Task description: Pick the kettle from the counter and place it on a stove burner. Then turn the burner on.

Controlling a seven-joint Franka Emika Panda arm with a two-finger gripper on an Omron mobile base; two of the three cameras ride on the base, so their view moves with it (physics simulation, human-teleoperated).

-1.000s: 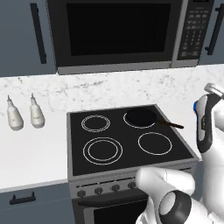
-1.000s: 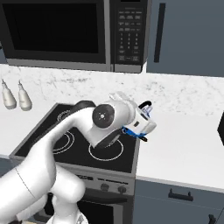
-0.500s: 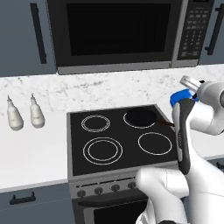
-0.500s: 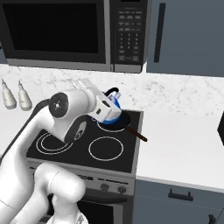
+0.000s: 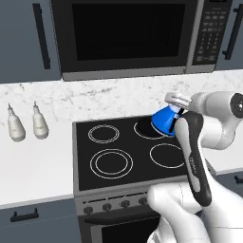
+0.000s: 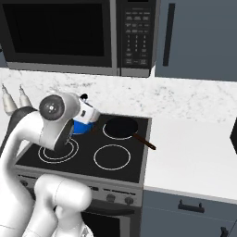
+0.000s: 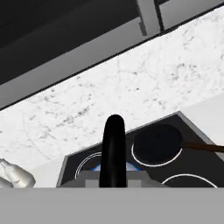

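While arm moves leftward, kettle (image 5: 167, 121) held over cooktop (image 5: 90, 166)

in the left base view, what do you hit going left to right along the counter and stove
two white bottles → small double-ring burner mark → kettle carried above the cooktop → gripper at its top
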